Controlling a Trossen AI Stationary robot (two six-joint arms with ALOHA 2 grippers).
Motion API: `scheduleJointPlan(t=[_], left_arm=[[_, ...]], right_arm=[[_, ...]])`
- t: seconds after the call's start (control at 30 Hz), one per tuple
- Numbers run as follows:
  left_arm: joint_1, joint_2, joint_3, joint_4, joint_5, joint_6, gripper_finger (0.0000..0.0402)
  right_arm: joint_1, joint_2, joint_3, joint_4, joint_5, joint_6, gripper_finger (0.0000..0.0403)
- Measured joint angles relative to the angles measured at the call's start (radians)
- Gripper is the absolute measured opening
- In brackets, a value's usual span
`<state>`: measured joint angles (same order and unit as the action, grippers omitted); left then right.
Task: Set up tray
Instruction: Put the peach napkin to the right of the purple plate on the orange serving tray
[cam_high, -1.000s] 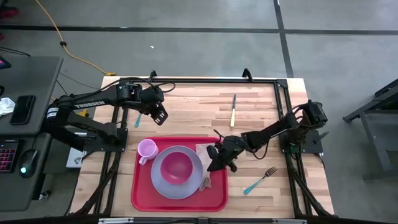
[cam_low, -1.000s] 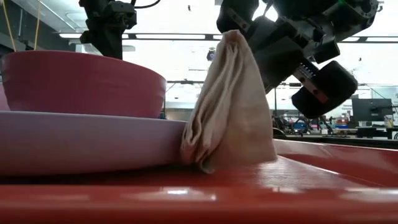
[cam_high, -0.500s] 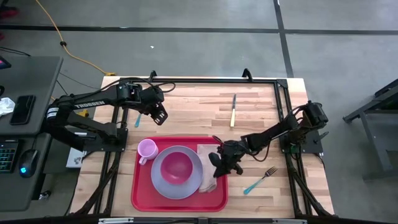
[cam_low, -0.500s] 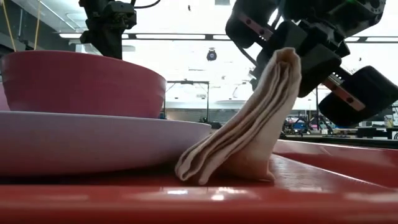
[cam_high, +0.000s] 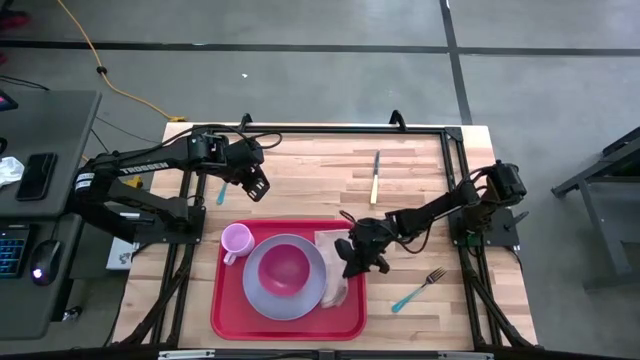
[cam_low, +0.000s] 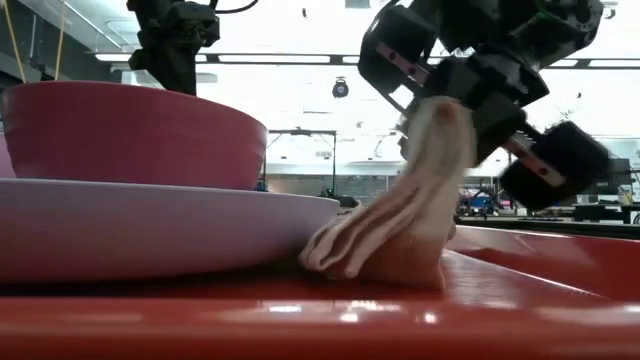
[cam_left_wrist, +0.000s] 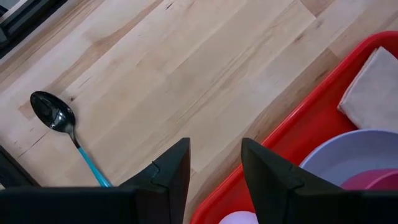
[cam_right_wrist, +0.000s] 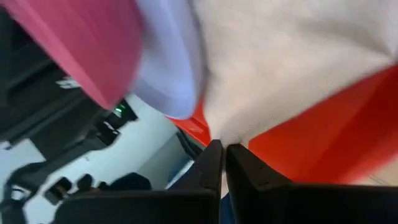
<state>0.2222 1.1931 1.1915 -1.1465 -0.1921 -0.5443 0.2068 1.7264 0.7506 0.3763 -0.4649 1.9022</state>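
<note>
The red tray (cam_high: 225, 312) lies at the table's near middle and carries a lavender plate (cam_high: 258, 296), a dark pink bowl (cam_high: 285, 267) on the plate and a pink cup (cam_high: 236, 240). A folded beige napkin (cam_high: 332, 270) lies along the plate's right side. My right gripper (cam_high: 351, 257) is over the tray's right part, shut on the napkin (cam_low: 400, 235). My left gripper (cam_high: 258, 187) hangs open above bare wood beyond the tray's far left corner, touching nothing. My right gripper pinches the napkin's raised top edge (cam_low: 442, 118) between both fingers, several folded layers together. It comes from above, slanting in from the table's right. The napkin leans below the fingers, and its lower folds (cam_low: 345, 255) lie on the tray against the plate's rim (cam_low: 300, 205).
A blue-handled spoon (cam_high: 221, 190) lies on the wood left of my left gripper. A yellow-handled knife (cam_high: 375, 176) lies near the far edge. A blue-handled fork (cam_high: 418, 288) lies right of the tray. Black frame rails run along the table's sides.
My right gripper swung the napkin's held edge toward the near edge and the right, then came lower. The napkin has gone from standing upright to leaning over, and its lower folds have spread along the tray beside the plate.
</note>
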Motion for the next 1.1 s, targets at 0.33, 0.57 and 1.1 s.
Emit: scheduleJointPlan(t=[0.33,0.57,1.1], left_arm=[[0.000,0.000,0.000,0.000,0.018,0.017,0.0175],[0.000,0.000,0.000,0.000,0.018,0.017,0.0175],[0.000,0.000,0.000,0.000,0.026,0.017,0.0175]], right_arm=[[0.018,0.000,0.000,-0.163,-0.078,-0.030,0.0000],[0.015,0.000,0.000,-0.279,-0.095,-0.079,0.0000],[0.016,0.000,0.000,-0.230,-0.146,-0.161,0.0001]])
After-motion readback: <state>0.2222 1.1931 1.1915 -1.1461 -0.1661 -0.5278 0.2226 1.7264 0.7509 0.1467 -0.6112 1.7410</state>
